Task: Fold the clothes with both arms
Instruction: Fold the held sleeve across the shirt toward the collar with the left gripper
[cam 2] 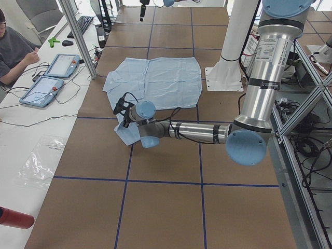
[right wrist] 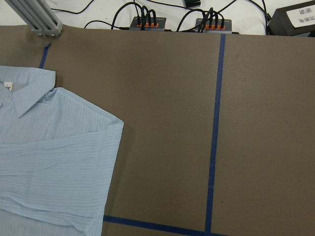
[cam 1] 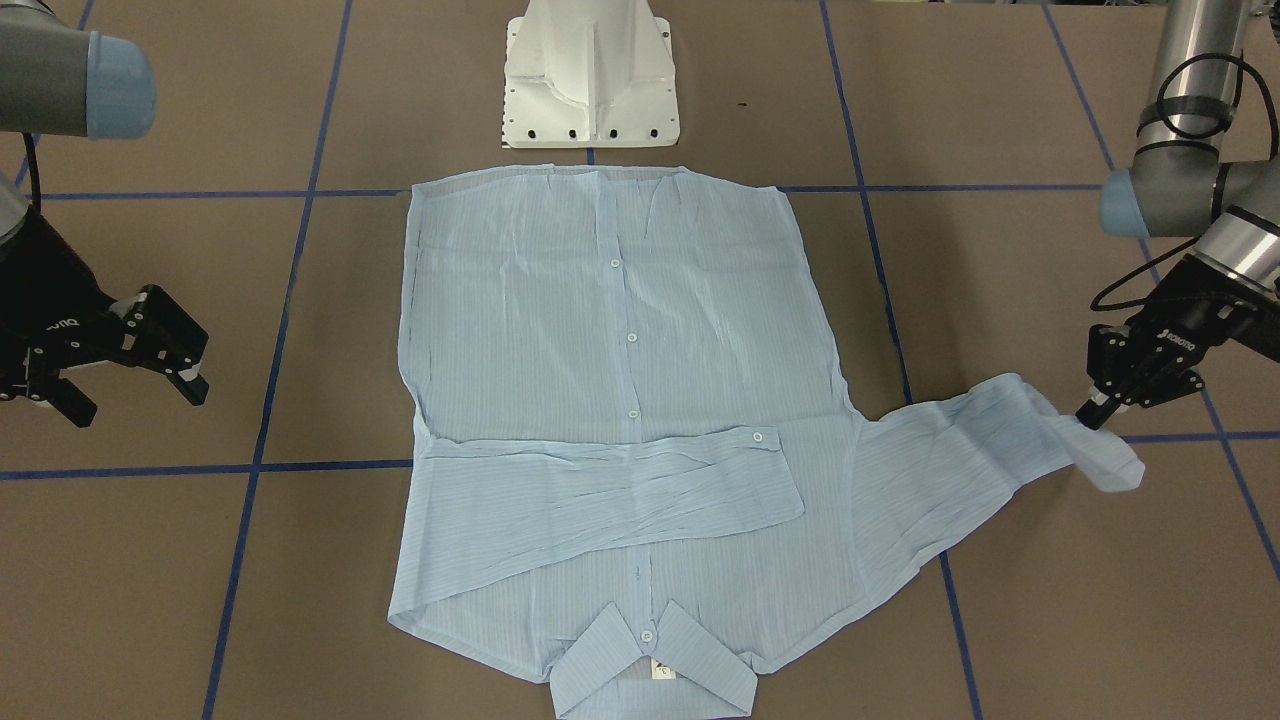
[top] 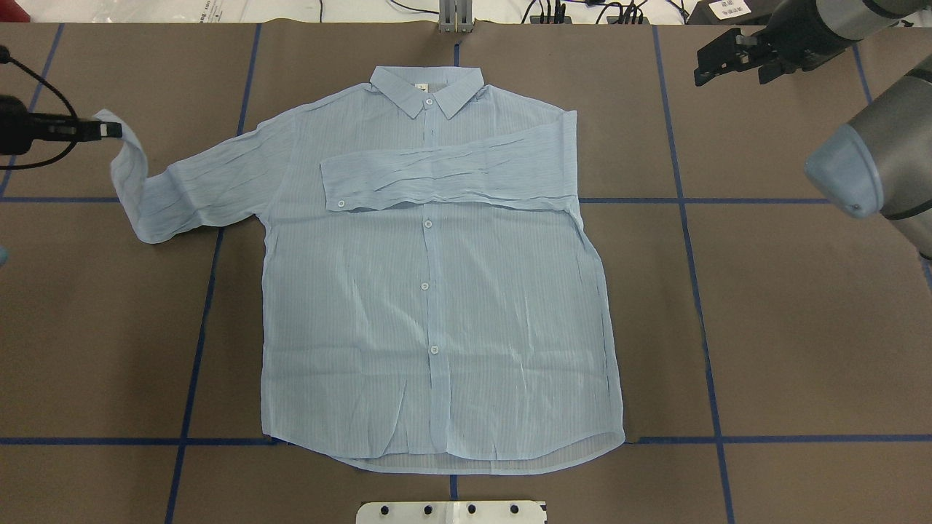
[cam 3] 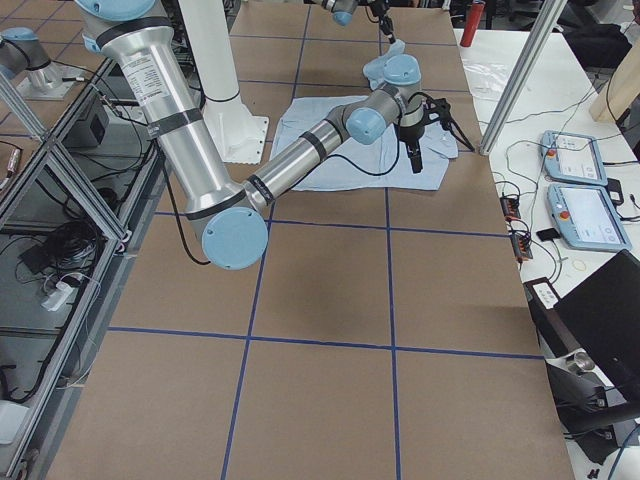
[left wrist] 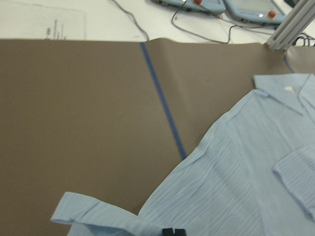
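Brown table [top: 801,327] gridded with blue tape [top: 728,200]: the pale-blue shirt [top: 437,306] lies flat at its centre, buttons up, one sleeve [top: 444,178] folded across the chest. Left gripper [cam 1: 1090,415] pinches the other sleeve's cuff [cam 1: 1108,462] — raised off the surface; right gripper [cam 1: 140,403] spread wide, empty, well apart.

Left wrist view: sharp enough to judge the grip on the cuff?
Left wrist view: soft, only the tips of the black left gripper at the bottom edge. Front-facing view: sharp, evenly lit, no glare; the gripper pinches the cuff of the pale-blue striped shirt.
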`<act>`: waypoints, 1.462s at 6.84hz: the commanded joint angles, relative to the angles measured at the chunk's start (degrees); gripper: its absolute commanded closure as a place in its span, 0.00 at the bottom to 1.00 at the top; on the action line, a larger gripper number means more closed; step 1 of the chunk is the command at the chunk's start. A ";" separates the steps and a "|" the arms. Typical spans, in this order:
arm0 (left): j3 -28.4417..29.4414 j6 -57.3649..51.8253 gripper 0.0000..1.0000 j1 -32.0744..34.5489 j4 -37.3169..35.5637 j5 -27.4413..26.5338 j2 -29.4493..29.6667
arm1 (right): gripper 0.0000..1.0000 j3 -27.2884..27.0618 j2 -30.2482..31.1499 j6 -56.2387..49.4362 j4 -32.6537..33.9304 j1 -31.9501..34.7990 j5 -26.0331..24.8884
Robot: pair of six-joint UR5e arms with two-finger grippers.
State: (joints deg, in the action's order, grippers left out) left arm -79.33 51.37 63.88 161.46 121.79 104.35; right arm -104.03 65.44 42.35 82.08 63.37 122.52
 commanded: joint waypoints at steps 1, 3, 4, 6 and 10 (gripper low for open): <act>-5.79 3.88 1.00 -1.82 -15.40 0.12 10.57 | 0.00 -0.47 0.22 0.10 0.01 -0.01 -0.09; -6.36 11.61 1.00 -10.76 -22.99 -2.93 19.88 | 0.00 -0.56 0.39 0.10 0.01 -0.01 0.09; -5.93 14.52 1.00 -15.85 -24.25 -8.09 22.89 | 0.00 -0.47 0.48 0.10 0.01 -0.01 0.09; -2.52 19.35 1.00 -23.86 -24.26 -16.19 28.60 | 0.00 -0.55 0.74 0.10 0.01 -0.01 0.09; 6.90 21.05 0.01 -30.47 -24.09 -21.94 35.66 | 0.00 -0.56 0.92 0.80 0.01 -0.18 0.00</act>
State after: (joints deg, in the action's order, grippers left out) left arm -74.03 72.47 35.05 137.28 100.56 139.09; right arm -104.74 66.35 43.11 82.09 63.26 122.59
